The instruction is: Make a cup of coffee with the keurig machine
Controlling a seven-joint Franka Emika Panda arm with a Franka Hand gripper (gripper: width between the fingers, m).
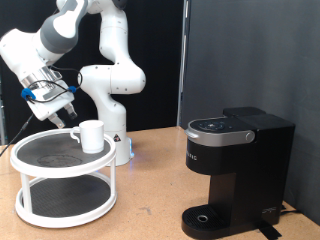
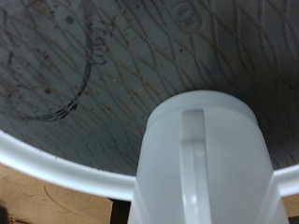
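One gripper point(image 1: 72, 120) hangs just beside the cup point(image 1: 91, 135), on the exterior view's left; its jaws are wide apart. The cup stands at the two-tier rack's point(image 1: 40, 172) top right edge, well apart from the keurig machine point(image 1: 235, 172)

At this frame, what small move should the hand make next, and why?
Probably ease down onto the cup. The hand hovers beside it on the tiered stand, nothing shows between its fingers, and the keurig machine has no cup on its base.
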